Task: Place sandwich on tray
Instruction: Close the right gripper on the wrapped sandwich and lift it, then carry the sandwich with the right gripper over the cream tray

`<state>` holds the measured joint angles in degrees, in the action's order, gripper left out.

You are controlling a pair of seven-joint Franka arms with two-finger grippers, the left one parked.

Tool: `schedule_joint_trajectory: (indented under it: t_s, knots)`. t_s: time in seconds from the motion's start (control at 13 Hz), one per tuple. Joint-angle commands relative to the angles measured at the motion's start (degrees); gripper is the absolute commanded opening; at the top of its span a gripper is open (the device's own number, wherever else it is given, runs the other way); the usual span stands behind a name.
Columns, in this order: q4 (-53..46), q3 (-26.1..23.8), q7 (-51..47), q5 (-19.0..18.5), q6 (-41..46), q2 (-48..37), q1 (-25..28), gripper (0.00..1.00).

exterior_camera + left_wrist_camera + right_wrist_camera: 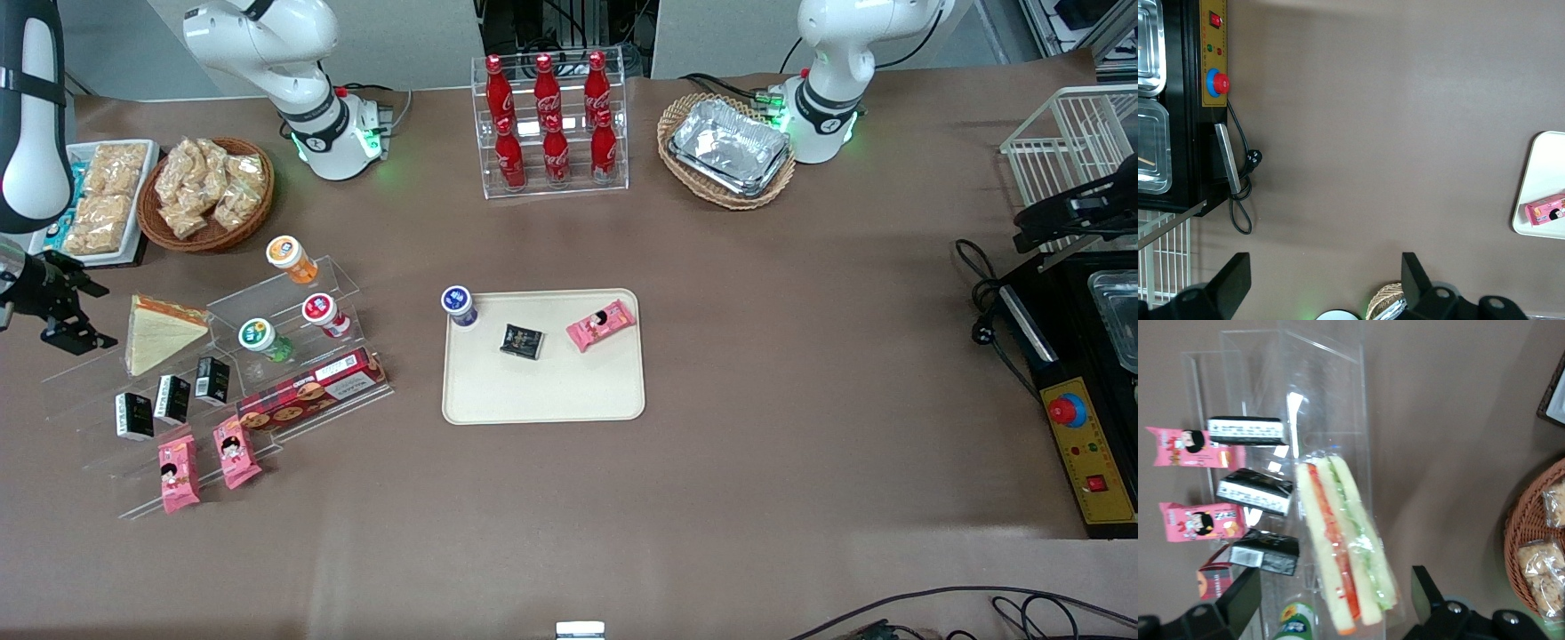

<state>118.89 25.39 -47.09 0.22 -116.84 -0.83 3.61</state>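
The sandwich (160, 331), a clear-wrapped wedge of pale bread with orange and green filling, lies on the top step of a clear acrylic stand (222, 373). In the right wrist view the sandwich (1345, 547) shows its filling edge. My gripper (89, 316) is open and empty, hovering beside the sandwich at the working arm's end of the table. In the right wrist view the gripper (1333, 577) has its fingers (1245, 593) spread wide to either side of the sandwich's end, apart from it. The cream tray (542, 391) lies mid-table and also shows in the left wrist view (1541, 180).
The tray carries a blue-capped bottle (459, 305), a black packet (521, 340) and a pink snack packet (601, 324). The stand also holds small bottles (258, 336), black packets (172, 397), a biscuit box (311, 391) and pink packets (204, 462). A snack basket (207, 191) stands farther from the front camera.
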Motion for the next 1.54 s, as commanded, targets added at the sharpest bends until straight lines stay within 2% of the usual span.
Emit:
schedule_joint_trajectory:
  t_s: [0.0, 0.23, 0.62, 0.92, 1.23, 1.31, 1.46]
  knots:
    - [6.95, -0.43, -2.48, -1.45, -4.6, -4.18, -0.45, 1.0]
    - [11.44, -0.52, -3.62, -1.54, -10.23, -4.89, -0.27, 1.0]
    - [13.56, -0.61, -3.62, -1.45, -16.83, -2.87, 0.08, 1.0]
    - [13.73, -0.69, -3.62, -1.45, -17.19, -1.81, 0.08, 0.81]
    - [13.82, -0.87, -3.1, -1.45, -17.28, -1.81, 0.25, 0.15]
    - [13.48, -1.05, -3.01, -1.45, -17.1, -1.81, 0.26, 0.03]
    - [11.12, -1.22, -2.05, -1.45, -15.79, -2.42, 0.26, 0.02]
